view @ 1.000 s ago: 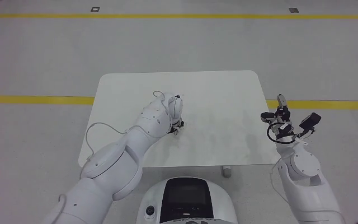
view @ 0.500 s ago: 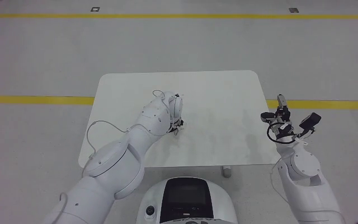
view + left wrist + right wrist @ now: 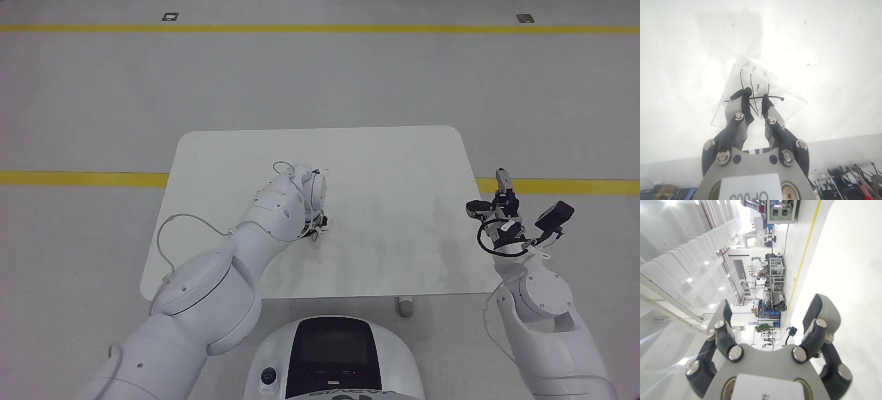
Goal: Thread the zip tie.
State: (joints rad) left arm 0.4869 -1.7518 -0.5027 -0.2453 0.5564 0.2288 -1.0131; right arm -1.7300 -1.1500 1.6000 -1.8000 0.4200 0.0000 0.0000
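Left arm is stretched over the middle of the white desk. Left gripper points down at a clear stand with a plate raised off the desk.

Fingers have black-wrapped tips and stand a narrow gap apart, both tips over the plate.

Zip tie, thin and black, lies crosswise on the plate. It spans both fingertips, with its square head sticking out past one finger and its tail past the other. It runs across the gap rather than being pinched in it. Cannot tell whether the tips press on it.

Three more thin black strands run from small holes near the plate's far edge back toward the fingers. At least two of their near ends show in the gap between the fingers.

In the top view the left gripper sits under the wrist, slightly left of the desk's centre.

Right gripper is held in the air just off the desk's right edge, well apart from the plate. Its fingers are spread wide with nothing between them, ribbed pads facing each other. The top view puts it beside the desk's right edge, about level with the left gripper.
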